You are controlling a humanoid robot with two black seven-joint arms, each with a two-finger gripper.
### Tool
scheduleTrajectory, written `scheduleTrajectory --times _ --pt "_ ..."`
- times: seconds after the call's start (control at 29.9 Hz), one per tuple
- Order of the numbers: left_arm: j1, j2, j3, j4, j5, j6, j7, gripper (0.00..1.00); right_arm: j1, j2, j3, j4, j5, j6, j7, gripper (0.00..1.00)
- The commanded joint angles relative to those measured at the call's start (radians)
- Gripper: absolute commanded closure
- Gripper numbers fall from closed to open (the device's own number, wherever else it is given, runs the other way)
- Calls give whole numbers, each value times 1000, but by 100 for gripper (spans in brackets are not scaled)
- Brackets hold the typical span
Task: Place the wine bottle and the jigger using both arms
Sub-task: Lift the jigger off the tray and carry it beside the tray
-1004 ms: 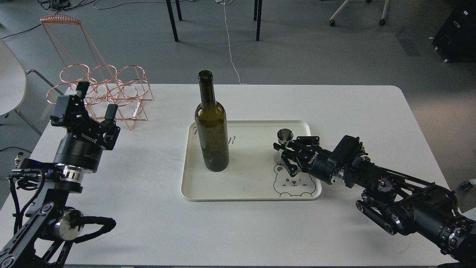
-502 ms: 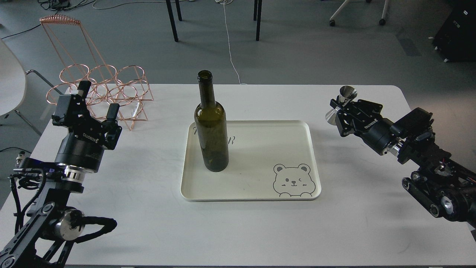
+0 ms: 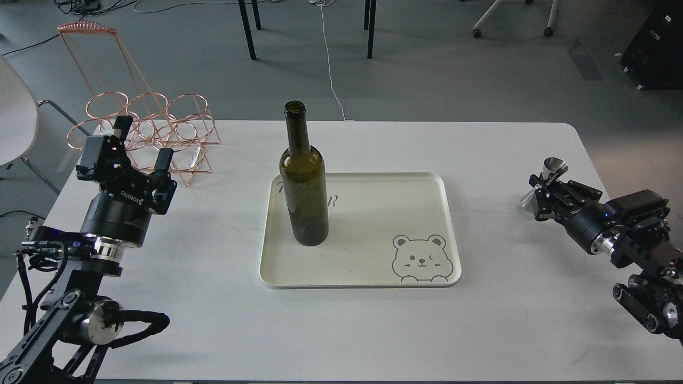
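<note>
Right gripper (image 3: 545, 188) clamped on jigger (image 3: 545, 181) waist (light, slick steel). Left gripper (image 3: 141, 146) apart; wine bottle (image 3: 304, 186) heavy, fragile: grasp body.

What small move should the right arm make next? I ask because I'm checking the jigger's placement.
Probably lower the right claw until the jigger stands on the table, then open. The claw grips the jigger at its waist, out past the tray, near the table's right edge; whether its base already touches is unclear. The wine bottle stands on the tray, and the left claw is open.
</note>
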Motion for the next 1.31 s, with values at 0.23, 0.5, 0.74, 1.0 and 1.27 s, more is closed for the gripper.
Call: scheduleTrajectory --times 0.23,0.5,0.74,1.0,1.27 --pt "-3 -3 0 0 0 0 2 2 8 33 -10 -34 3 0 0 84" --pt "-3 -3 0 0 0 -1 2 2 8 32 -10 -31 3 0 0 80" --pt "-3 0 0 0 0 -3 2 2 8 30 -11 -25 3 0 0 48" --pt "-6 0 1 0 2 -1 3 2 5 26 -11 -14 3 0 0 28" --pt "-6 -1 3 0 2 -3 5 2 -36 -109 -71 136 37 0 0 7"
